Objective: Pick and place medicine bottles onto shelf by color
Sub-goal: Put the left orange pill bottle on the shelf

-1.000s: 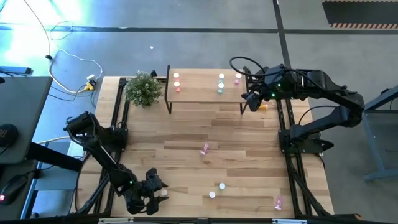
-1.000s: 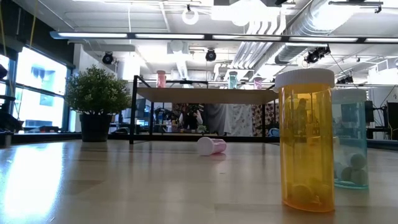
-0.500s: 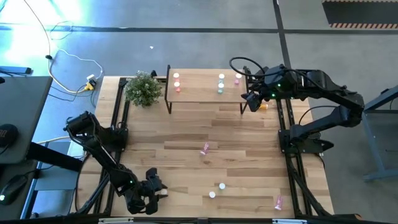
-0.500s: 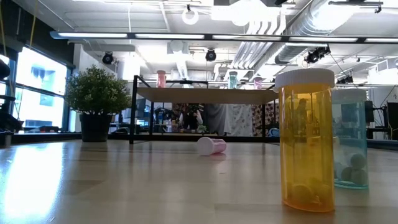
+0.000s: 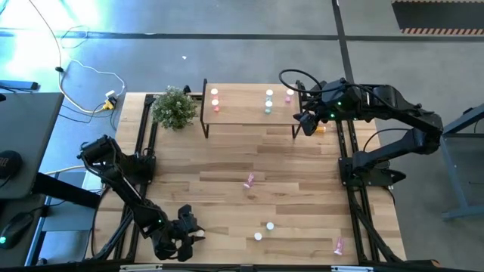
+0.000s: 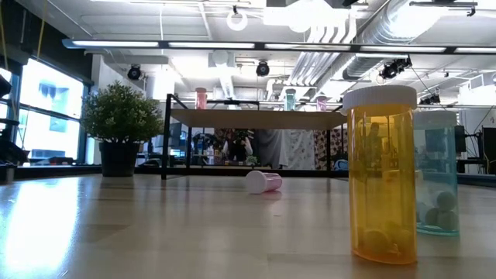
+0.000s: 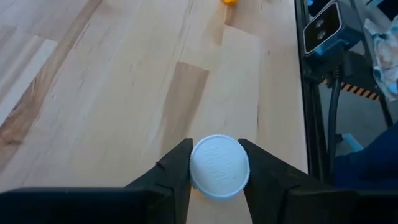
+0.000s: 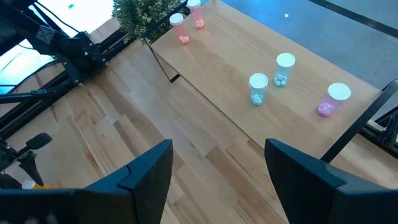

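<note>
Left gripper (image 7: 214, 171) clamped on a bottle (image 7: 219, 167) by its ribbed white cap, embossed text unreadable, orange below; near the table's (image 5: 302, 181) front left corner. Right gripper (image 8: 217, 171) fingers apart, above the shelf's (image 5: 246, 106) right end. Mid-table mostly open: one pink bottle (image 5: 249, 180) lying down.
</note>
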Controlling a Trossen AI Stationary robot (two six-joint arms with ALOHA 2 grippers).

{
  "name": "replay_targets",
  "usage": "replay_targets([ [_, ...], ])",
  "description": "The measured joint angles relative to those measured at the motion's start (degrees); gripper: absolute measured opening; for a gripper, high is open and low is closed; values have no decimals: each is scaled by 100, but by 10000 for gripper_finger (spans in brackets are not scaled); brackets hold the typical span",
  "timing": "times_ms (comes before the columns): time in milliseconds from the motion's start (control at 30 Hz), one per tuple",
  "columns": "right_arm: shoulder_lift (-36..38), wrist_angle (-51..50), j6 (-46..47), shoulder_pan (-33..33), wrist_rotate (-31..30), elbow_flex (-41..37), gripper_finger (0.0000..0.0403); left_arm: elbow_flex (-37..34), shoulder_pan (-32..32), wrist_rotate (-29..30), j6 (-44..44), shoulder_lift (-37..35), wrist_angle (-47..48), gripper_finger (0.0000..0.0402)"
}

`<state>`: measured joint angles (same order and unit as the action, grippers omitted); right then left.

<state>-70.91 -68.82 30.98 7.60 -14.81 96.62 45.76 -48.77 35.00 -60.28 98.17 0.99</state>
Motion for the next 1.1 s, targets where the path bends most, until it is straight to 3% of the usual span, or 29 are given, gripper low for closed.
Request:
replay_targets([
  [233, -1, 1, -15, 0, 0, 0, 245, 68, 272, -4, -56, -74, -75, 114],
  [867, -2, 179, -146, 2, -2, 0, 245, 649, 2125, -1620, 2049, -454, 111, 115],
  [1100, 0, 490, -144, 0, -2, 1, 245, 794, 2986, -1778, 2895, -734, 427, 115],
])
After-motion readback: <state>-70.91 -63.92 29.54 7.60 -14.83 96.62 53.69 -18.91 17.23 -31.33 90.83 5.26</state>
